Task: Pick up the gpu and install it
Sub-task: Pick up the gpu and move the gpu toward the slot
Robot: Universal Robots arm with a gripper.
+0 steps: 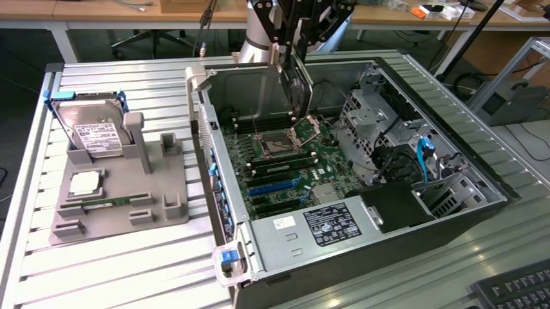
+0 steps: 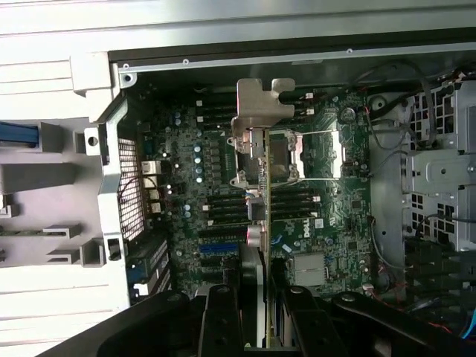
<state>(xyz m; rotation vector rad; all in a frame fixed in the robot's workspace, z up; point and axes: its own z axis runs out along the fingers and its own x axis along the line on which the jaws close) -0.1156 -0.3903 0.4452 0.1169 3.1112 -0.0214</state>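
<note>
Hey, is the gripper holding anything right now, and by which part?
The gripper holds the gpu by its top edge, pinching both flat faces; it hangs upright above the open case.

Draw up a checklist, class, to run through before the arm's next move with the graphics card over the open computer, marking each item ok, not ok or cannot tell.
1. Grip: the gripper clamps the gpu, which hangs on edge. Ok.
2. Access: the computer case lies open and the motherboard is exposed. Ok.
3. Target: the blue expansion slots look free of cards. Ok.
4. Position: the gpu hangs near the processor socket, not over the blue slots. Not ok.
5. Clearance between the card's lower edge and the board. Cannot tell.
</note>
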